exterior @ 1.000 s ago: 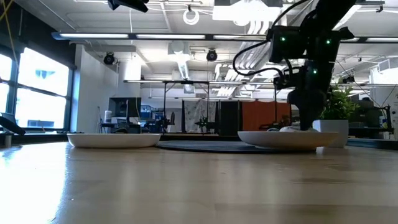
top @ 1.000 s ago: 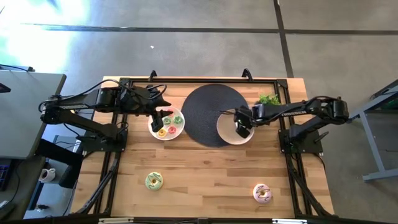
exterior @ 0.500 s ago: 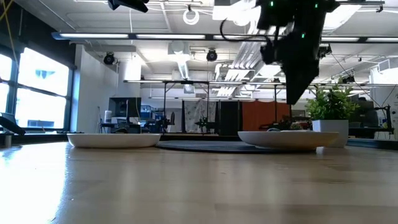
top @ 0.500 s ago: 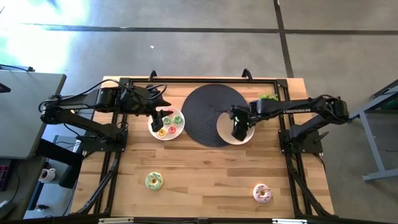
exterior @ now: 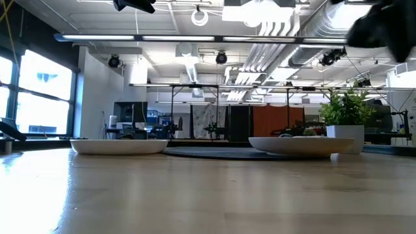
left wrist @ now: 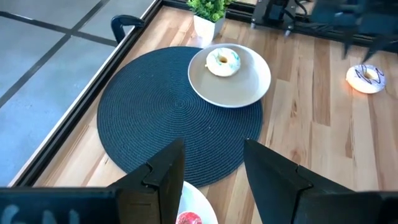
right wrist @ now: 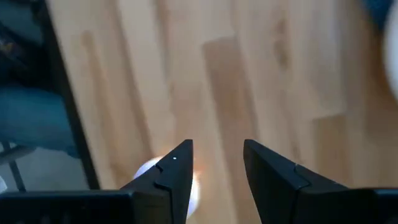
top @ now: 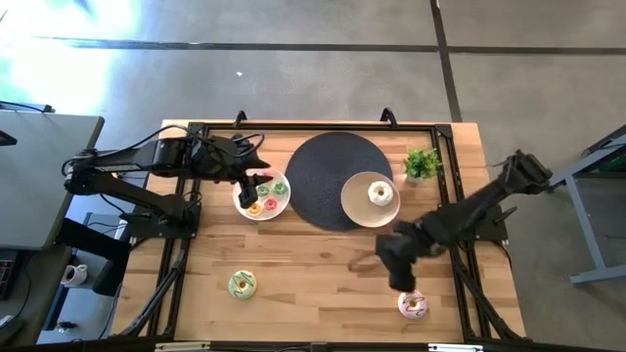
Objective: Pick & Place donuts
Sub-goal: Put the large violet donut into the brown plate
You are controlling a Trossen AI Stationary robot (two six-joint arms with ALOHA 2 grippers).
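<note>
Wooden slats of the table (top: 313, 264) carry a black disc (top: 333, 181) as our landmark. We see a white-iced donut (top: 380, 194) on the plate (top: 358, 203) overlapping the disc, and a pink-striped one (top: 412, 305) well beyond it. Our right gripper (top: 403, 281) hangs just beside that pink donut, fingers parted and empty; our left gripper (top: 252, 188), also open, waits over the opposite plate (top: 262, 198).

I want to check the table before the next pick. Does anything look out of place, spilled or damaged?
Nothing stands out. One donut lies flat on the right plate, small donuts sit on the left plate, and two more lie flat on the table. The plant stands upright.
</note>
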